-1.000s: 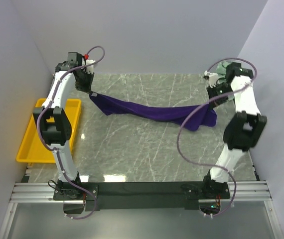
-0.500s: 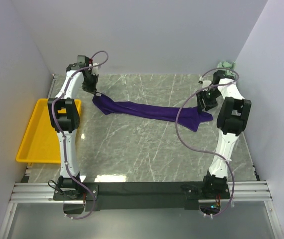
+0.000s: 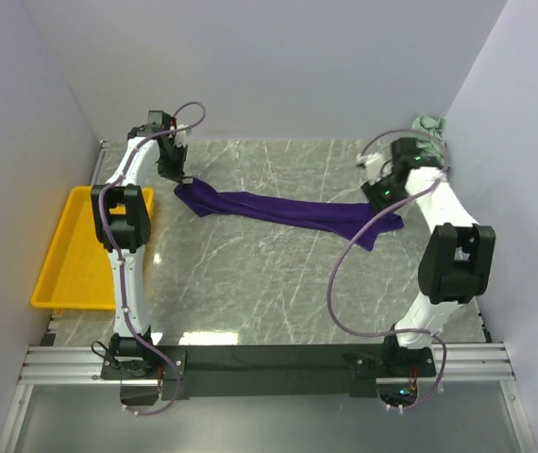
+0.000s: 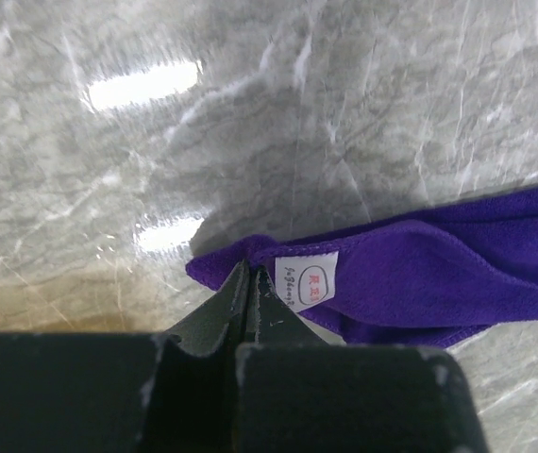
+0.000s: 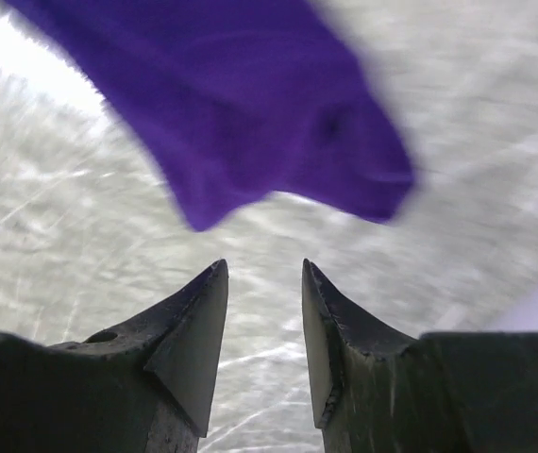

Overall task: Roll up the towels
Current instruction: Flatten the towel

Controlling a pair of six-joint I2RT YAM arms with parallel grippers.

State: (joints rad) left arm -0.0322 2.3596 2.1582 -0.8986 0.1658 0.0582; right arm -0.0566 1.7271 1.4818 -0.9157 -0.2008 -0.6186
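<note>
The right gripper (image 5: 264,283) had let go since a second earlier, jaws parted, the purple towel (image 3: 288,208) lying just ahead of them; the left gripper (image 4: 250,283) (pinched tight) held its other end.

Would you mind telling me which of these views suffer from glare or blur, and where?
Left wrist view: two bright glare patches on the marble table, while the purple towel and its white label are sharp. Right wrist view: towel and table smeared, only the right gripper crisp. Top external view: evenly lit and sharp except for the blurred right arm and gripper, faint reflections near the table's front edge.
</note>
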